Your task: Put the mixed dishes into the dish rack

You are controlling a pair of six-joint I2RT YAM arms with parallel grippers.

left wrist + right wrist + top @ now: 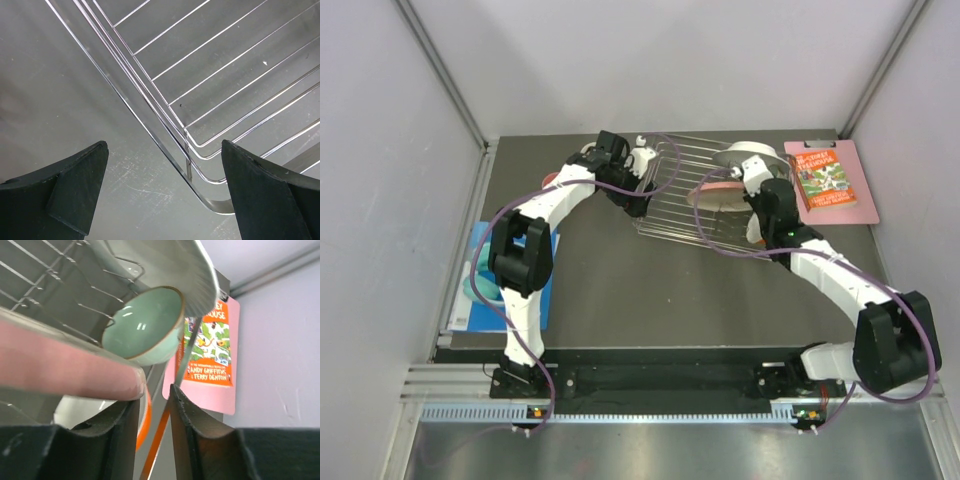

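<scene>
Four dishes crowd the right end of the chrome wire dish rack (670, 200), which sits askew at the far middle of the table. The pale grey-white plate (745, 154) rests at the rack's far right corner. The pink-and-cream plate (718, 190) stands on edge among the bars just in front of it. From the right wrist camera, the mint-green bowl (145, 325) lies tipped on its side under the grey-white plate's rim. The orange bowl with white inside (90, 410) sits lower, just beside the pink plate's edge.

The right gripper (154, 396) hangs at the rack's right side, its fingers drawn almost together with only a slim gap between them. A thin orange strip and a rack wire run into that gap. Whether the pads actually pinch either one cannot be told from this angle.

The left gripper (162, 200) is spread wide at the rack's left end. It straddles the rounded corner of the raised rim, and both dark fingers stand clear of the wire and hold nothing.

Beyond the rack's right end lies an orange Andy Griffiths and Terry Denton book (828, 178) on a pink board. A blue flat book (525, 295) with teal headphones (480, 278) on it lies well apart at the table's left edge.
</scene>
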